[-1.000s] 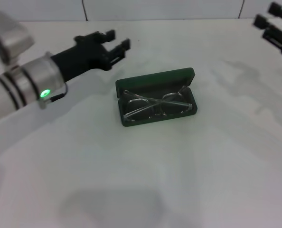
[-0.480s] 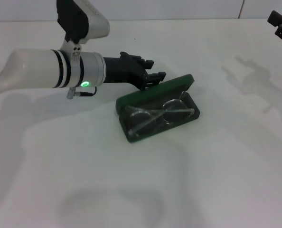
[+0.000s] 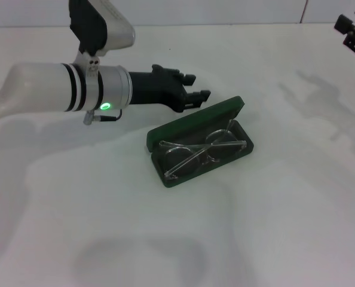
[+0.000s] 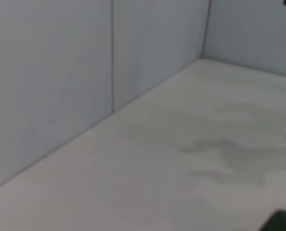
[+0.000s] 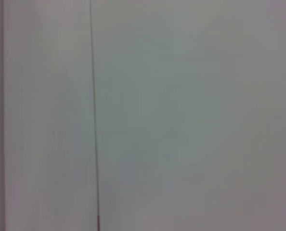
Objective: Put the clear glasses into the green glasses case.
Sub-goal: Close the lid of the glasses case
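Note:
The green glasses case lies near the middle of the white table, its lid half raised and tilted over the base. Inside it the clear glasses rest with their arms folded. My left gripper is just behind the lid's back edge, low over the table, open with nothing between its black fingers. Only a dark green corner of the case shows in the left wrist view. My right gripper hangs at the far right edge, open, away from the case.
The white table spreads out around the case. A pale panelled wall runs along the back of the table. The right wrist view shows only a plain wall panel with a seam.
My left arm swung in from the left and came down behind the case lid. The lid tipped forward from upright, and the case turned and slid slightly toward the front right.

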`<state>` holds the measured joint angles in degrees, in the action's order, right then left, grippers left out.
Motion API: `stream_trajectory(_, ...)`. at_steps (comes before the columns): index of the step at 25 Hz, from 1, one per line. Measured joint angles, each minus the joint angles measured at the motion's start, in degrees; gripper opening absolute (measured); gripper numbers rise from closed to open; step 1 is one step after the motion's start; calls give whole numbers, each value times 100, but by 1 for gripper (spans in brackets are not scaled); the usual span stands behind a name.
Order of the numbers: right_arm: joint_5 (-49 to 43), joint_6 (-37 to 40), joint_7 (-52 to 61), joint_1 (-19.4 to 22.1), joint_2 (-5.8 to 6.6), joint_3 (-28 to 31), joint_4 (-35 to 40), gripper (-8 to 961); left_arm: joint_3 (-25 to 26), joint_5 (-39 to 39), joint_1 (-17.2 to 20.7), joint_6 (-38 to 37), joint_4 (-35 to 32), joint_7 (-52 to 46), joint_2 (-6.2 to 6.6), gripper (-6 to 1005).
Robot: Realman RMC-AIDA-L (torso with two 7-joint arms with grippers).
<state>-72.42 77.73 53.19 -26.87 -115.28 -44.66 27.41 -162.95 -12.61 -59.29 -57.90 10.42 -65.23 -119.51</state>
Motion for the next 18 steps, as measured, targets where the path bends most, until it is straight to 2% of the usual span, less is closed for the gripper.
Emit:
stream_trajectory(7, -161, -1, 4, -50, 27, -139, 7, 515, 0, -234, 93, -479, 138, 35, 53, 502)
stream_trajectory(13, -161, -123, -13, -57, 30, -142, 15, 515, 0, -52, 130, -934, 314, -16, 38, 501)
stream_trajectory(18, -161, -149, -14, -111, 31, -185, 18, 515, -1, 16, 128, -936, 405, -62, 18, 501)
